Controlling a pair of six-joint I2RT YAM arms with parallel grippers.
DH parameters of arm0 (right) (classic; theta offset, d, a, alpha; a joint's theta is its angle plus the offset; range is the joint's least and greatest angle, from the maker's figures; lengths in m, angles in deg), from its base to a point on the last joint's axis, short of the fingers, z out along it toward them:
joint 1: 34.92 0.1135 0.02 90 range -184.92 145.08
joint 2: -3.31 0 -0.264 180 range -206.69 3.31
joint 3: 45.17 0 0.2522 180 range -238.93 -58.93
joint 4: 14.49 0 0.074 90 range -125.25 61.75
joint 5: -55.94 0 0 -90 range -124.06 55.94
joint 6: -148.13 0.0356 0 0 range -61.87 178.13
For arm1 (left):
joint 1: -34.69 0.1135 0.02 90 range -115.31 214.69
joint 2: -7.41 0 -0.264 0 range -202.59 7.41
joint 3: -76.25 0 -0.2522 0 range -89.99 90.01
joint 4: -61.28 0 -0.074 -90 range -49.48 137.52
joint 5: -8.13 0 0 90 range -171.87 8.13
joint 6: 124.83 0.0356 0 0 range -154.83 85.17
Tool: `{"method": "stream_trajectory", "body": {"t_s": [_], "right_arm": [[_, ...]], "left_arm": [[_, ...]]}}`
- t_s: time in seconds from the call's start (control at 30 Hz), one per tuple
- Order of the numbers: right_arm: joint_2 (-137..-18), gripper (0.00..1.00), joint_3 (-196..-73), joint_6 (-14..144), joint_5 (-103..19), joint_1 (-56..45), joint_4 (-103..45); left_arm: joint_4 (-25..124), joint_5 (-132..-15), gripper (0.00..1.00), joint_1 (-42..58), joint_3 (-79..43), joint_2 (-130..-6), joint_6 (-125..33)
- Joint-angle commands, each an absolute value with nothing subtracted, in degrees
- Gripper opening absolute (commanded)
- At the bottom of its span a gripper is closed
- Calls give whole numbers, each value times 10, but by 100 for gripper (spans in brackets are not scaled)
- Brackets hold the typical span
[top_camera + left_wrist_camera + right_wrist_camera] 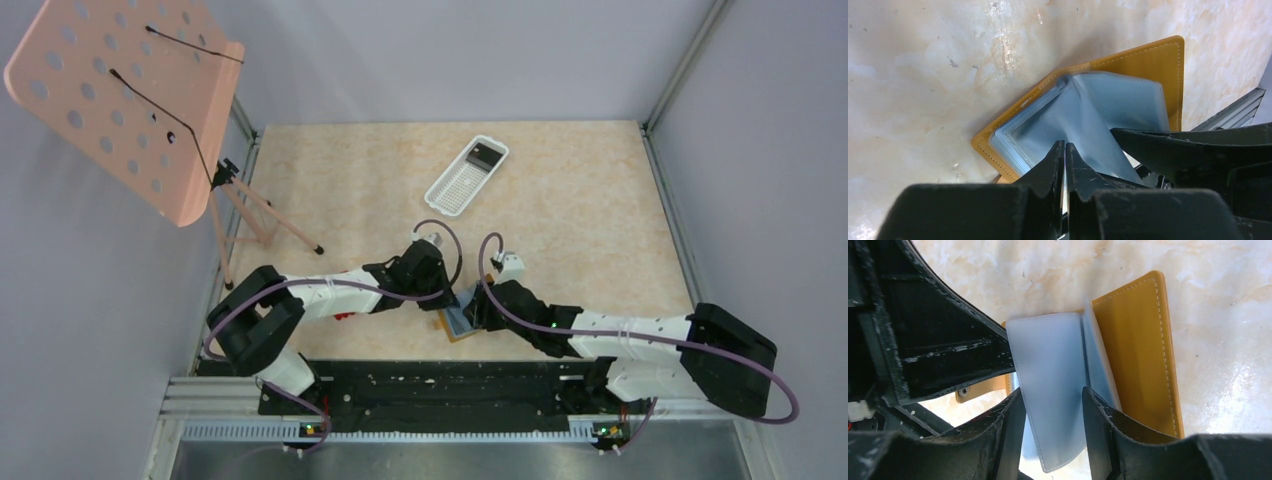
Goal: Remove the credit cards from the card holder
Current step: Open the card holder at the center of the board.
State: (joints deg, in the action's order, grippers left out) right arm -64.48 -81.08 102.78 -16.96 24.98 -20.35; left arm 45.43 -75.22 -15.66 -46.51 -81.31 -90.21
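Found card holder point(457, 331) at middle of counter's point(600, 200) near edge, lying open, tan stitched cover down, blue-grey leaves up. Sits askew to counter edges, one tan corner aimed at near edge. Long axis hard to judge from above, with most of it hidden under both claws. From right wrist view, long stitched edge of cover runs straight away from camera, fold line alongside it. From left wrist view, cover spreads in a shallow V, its far corner toward counter's right side. Left gripper point(1064, 150) down on holder from left, fingers pressed together with only a thin slit between, nipping the near end of a lifted blue-grey leaf point(1098, 115), which rises in a ridge up to the tips. Cannot tell whether leaf is sleeve or card. Right gripper point(1053, 392) down from right, fingers spread, straddling a pale blue flat panel point(1048, 365) lying over holder's left half. Cannot tell whether fingers touch panel. Both claws close together, almost tip to tip over holder. White slotted tray point(467, 175) well apart near far edge, long axis slanting from near-left to far-right. Dark label at its far end too small to read. Pink perforated stand point(120, 100) on thin legs at far-left corner.
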Motion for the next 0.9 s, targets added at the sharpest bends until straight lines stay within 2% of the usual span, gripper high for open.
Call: {"method": "stream_trajectory", "body": {"t_s": [0.0, 0.27, 0.5, 0.67, 0.87], "right_arm": [[-618, 46, -811, 1024, -145, 256, -202], [-612, 41, -805, 1016, -133, 256, -215], [-621, 61, -810, 989, -164, 256, -209], [-643, 67, -819, 986, -169, 260, -211], [-678, 68, -842, 976, -158, 270, -220]], "left_arm": [[495, -738, 8, -158, -445, -827, -906], [507, -728, 8, -158, -434, -850, -910], [455, -767, 8, -155, -423, -825, -896], [403, -803, 8, -142, -424, -785, -888], [402, -807, 8, -140, -474, -744, -905]]}}
